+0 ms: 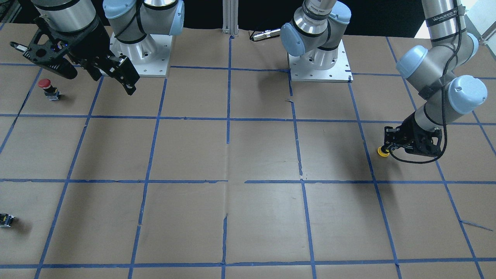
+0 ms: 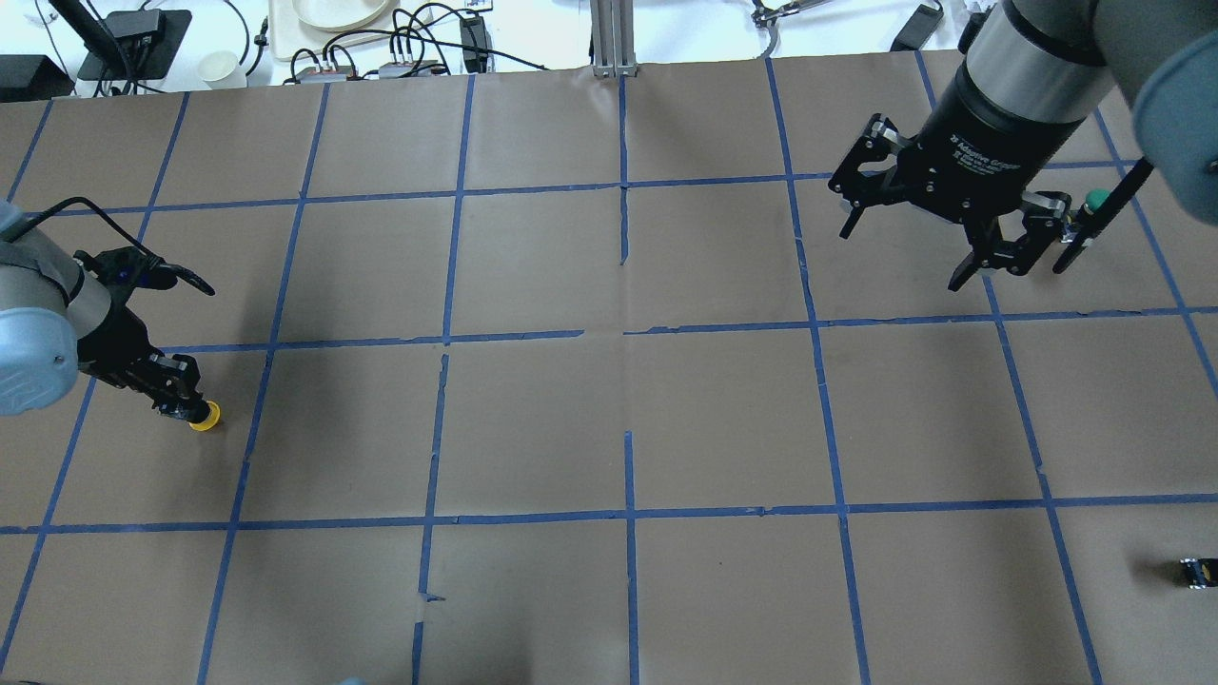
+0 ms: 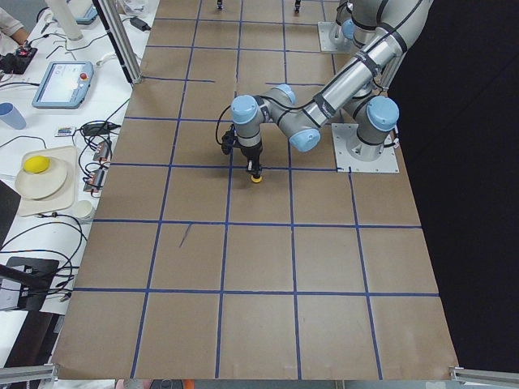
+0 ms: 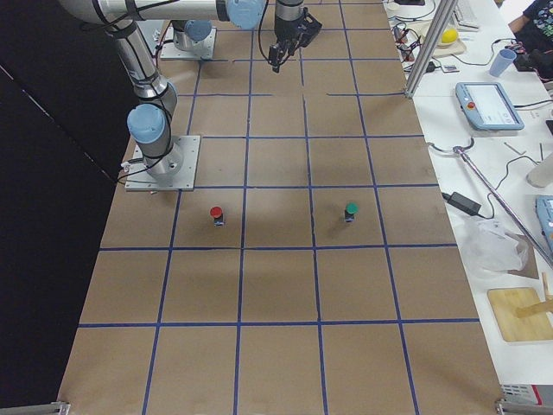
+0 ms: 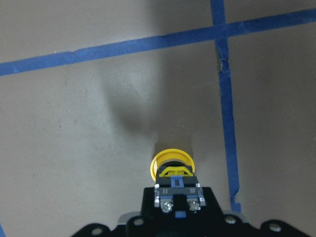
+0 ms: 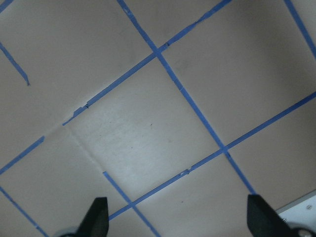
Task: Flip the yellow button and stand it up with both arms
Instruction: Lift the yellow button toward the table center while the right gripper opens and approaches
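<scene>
The yellow button (image 5: 171, 165) is cap-down on the brown paper, its black and grey body pointing up into my left gripper (image 5: 177, 197). The left gripper (image 2: 183, 400) is shut on that body, low over the table at the robot's far left. The button's cap also shows in the overhead view (image 2: 205, 416), the front-facing view (image 1: 383, 152) and the exterior left view (image 3: 256, 178). My right gripper (image 2: 899, 257) hangs open and empty high over the far right of the table; in its wrist view its fingertips (image 6: 96, 217) stand wide apart over bare paper.
A red-capped button (image 1: 45, 87) stands near the right arm's base. A green-capped button (image 2: 1096, 200) stands beside the right gripper. Blue tape lines grid the brown paper.
</scene>
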Controlling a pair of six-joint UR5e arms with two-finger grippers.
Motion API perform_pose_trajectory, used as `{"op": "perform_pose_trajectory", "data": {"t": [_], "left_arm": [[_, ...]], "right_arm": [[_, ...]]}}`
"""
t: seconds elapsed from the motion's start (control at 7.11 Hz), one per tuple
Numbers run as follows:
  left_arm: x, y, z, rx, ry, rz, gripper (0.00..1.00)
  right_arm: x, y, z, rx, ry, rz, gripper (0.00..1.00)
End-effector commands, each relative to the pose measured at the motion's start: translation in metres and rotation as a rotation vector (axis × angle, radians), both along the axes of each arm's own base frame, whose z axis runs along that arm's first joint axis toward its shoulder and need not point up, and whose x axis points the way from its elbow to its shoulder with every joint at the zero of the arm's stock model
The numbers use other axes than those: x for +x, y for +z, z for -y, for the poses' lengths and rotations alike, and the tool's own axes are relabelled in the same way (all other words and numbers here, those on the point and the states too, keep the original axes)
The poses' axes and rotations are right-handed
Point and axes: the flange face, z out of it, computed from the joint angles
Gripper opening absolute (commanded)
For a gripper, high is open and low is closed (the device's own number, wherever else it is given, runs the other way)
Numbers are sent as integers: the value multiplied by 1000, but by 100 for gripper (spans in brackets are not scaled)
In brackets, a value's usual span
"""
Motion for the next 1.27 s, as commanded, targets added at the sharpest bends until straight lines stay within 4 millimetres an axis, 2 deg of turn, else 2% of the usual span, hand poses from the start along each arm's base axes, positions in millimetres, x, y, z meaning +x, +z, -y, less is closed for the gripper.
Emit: {"op": "perform_pose_trajectory", "data": {"t": [0.0, 0.14, 0.28, 0.42, 0.56, 0.7, 0.98, 1.12], "left_arm": [[-41, 39, 15, -10, -33, -141, 6], [-75, 46, 20, -19, -50, -240, 8], [-120, 57, 24, -50, -15, -341, 8], [-167, 73, 26, -88, 20, -459, 8], [-211, 88, 26, -101, 107, -586, 8], [-249, 111, 21, -106, 198, -689, 8], [-300, 154, 8, -116, 235, -954, 5], [-313, 165, 7, -113, 237, -1091, 5]], "right_arm": [[-5, -1, 4, 59, -226, 137, 100], [-14, -8, 2, 147, -303, 238, 100], [-20, -9, -1, 205, -351, 318, 100], [-13, -10, -4, 280, -414, 408, 100], [-7, -9, -3, 288, -424, 465, 100], [-7, -6, -1, 280, -424, 490, 100], [0, -1, 5, 294, -471, 608, 100], [-7, -8, 13, 313, -501, 609, 100]]}}
